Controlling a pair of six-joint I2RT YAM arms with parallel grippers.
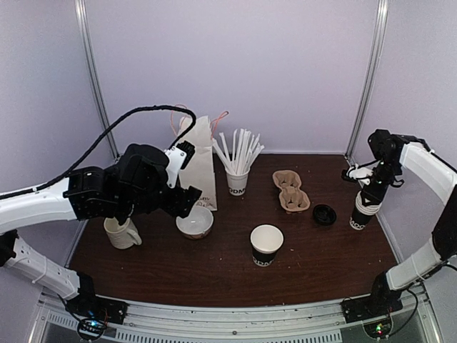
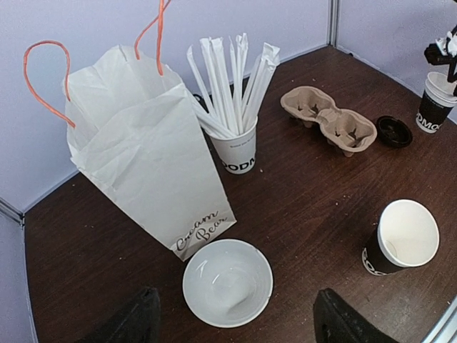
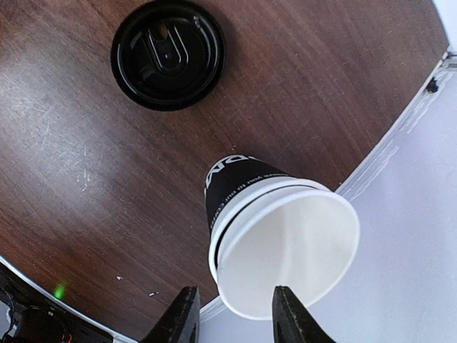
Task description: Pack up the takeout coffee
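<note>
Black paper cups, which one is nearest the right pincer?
The black cup at the table's right edge, beside the loose black lid; the right pincer is at its rim. The other black cup stands mid-table, well away from it.

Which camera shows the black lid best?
The right wrist view: the lid lies close and large, its molded top clear. In the top external and left wrist views it is only a small dark disc.

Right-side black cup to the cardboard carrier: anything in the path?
Only the black lid, lying flat on the table between the black cup and the carrier. A lifted cup should clear it. The right hand is right at the cup's rim, with nothing between them.
</note>
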